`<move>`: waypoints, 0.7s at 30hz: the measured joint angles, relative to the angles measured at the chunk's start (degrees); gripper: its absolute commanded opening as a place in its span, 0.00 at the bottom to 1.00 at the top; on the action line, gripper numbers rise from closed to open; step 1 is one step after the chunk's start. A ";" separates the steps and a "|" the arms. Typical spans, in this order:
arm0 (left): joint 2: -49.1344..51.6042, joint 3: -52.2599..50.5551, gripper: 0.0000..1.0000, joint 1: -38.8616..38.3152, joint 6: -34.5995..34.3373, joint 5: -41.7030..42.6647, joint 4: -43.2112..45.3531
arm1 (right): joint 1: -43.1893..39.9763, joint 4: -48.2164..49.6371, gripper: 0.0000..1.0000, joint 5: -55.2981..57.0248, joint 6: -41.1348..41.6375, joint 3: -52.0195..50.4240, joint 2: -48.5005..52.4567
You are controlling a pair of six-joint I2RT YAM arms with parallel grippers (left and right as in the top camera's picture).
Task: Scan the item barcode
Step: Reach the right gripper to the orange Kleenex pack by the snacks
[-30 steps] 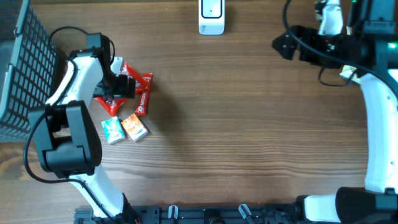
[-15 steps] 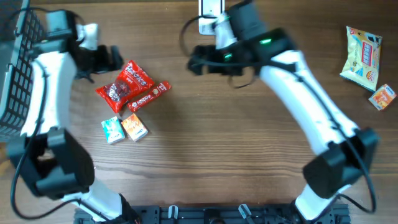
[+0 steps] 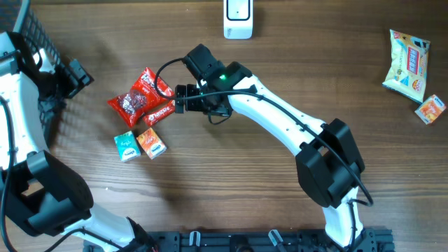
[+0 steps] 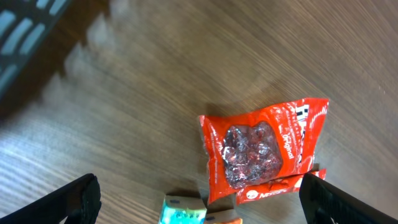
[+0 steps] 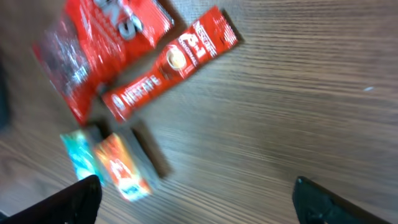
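Note:
A red snack bag (image 3: 136, 98) lies at the table's left with a red Nescafe stick (image 3: 162, 110) against its lower edge. In front of them sit a teal box (image 3: 126, 146) and an orange box (image 3: 150, 142). The white scanner (image 3: 238, 19) stands at the back edge. My right gripper (image 3: 183, 98) hovers open and empty just right of the stick (image 5: 171, 62), above the wood (image 5: 196, 199). My left gripper (image 3: 77, 73) stands open and empty, left of and behind the bag (image 4: 261, 146).
A dark wire basket (image 3: 17, 49) fills the far left edge, close to my left arm. At the far right lie a yellow snack bag (image 3: 408, 59) and a small orange box (image 3: 428, 110). Bare wood spans the middle and front.
My right arm has swung from the far right across the table to the item pile. My left gripper has pulled back from the pile toward the basket.

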 measured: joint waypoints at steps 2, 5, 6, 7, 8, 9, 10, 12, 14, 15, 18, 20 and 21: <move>0.00 0.00 1.00 0.44 -1.27 -0.02 -0.68 | 0.42 3.04 0.89 0.26 5.18 0.00 0.15; 0.00 0.00 1.00 0.61 -2.56 0.00 -2.03 | 1.49 8.61 0.89 1.05 10.95 -0.02 0.20; 0.00 0.00 1.00 0.61 -2.73 -0.02 -2.38 | 2.03 10.21 0.89 1.44 12.61 0.00 0.22; 0.00 0.00 1.00 0.61 -3.02 -0.02 -2.75 | 2.49 11.78 0.89 1.77 13.73 0.00 0.22; 0.00 0.00 1.00 0.61 -3.19 0.00 -3.19 | 3.13 13.66 0.89 2.10 14.97 0.00 0.33; 0.00 0.00 1.00 0.61 -3.34 0.00 -3.39 | 4.09 15.54 0.88 2.47 16.70 0.00 0.48; 0.00 0.00 1.00 0.61 -3.54 -0.02 -3.67 | 4.61 16.28 0.88 2.56 17.73 0.00 0.63; 0.00 0.00 1.00 0.61 -3.56 -0.02 -4.04 | 5.42 16.70 0.87 2.73 19.17 0.00 1.07; 0.00 0.00 1.00 0.61 -3.56 -0.02 -4.31 | 6.47 16.74 0.87 2.93 21.31 0.00 2.25; 0.00 0.00 1.00 0.61 -3.56 -0.02 -4.33 | 6.75 16.70 0.87 3.06 21.94 0.00 2.73; 0.00 0.00 1.00 0.61 -3.56 -0.02 -4.72 | 7.32 16.87 0.86 3.85 23.96 0.00 4.28; 0.00 0.00 1.00 0.61 -3.56 -0.02 -5.25 | 7.52 17.59 0.83 4.07 25.11 0.00 5.29; 0.00 0.00 1.00 0.61 -3.56 -0.02 -5.51 | 7.61 18.34 0.81 4.13 25.73 0.00 5.92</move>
